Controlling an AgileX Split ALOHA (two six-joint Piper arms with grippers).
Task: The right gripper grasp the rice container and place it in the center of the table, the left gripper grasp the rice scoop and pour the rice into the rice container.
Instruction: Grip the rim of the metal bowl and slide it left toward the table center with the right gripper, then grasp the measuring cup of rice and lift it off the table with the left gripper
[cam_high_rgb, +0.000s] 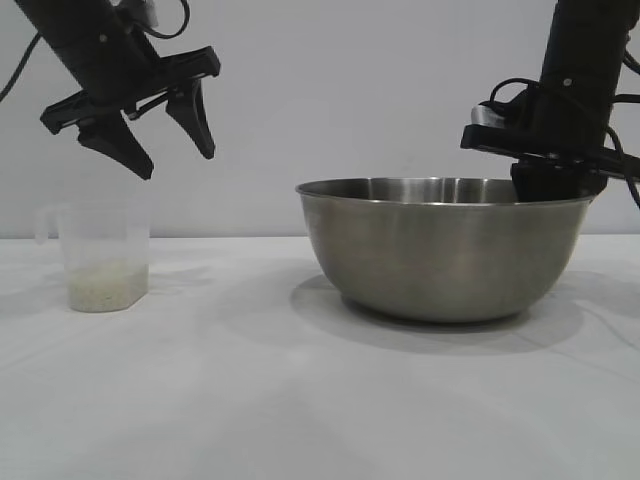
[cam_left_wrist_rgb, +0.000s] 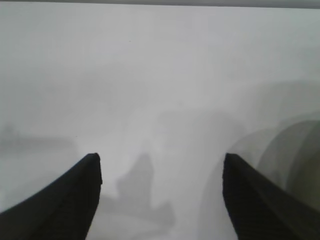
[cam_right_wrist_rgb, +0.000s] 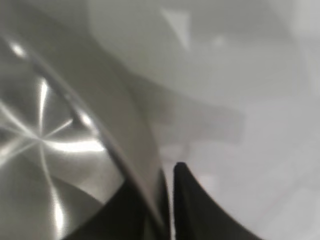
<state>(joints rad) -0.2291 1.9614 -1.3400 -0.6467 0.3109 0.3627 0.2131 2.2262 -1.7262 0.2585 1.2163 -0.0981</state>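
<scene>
The first step is in hand: the rice container (cam_high_rgb: 445, 250), a large steel bowl standing toward the right of the table (cam_high_rgb: 300, 400), is gripped at its far right rim by the right gripper (cam_high_rgb: 545, 185), whose fingers are seen in the right wrist view pinched onto the thin wall, one inside and one outside. A lift or slide toward the middle is judged to be called for next, with the rim kept from slipping. The left gripper (cam_high_rgb: 165, 135) is held above the rice scoop (cam_high_rgb: 100, 258), its fingers spread wide and empty. A shallow layer of rice (cam_high_rgb: 107, 283) is seen in the scoop. The white surface is backed by a plain pale wall (cam_high_rgb: 350, 80).
</scene>
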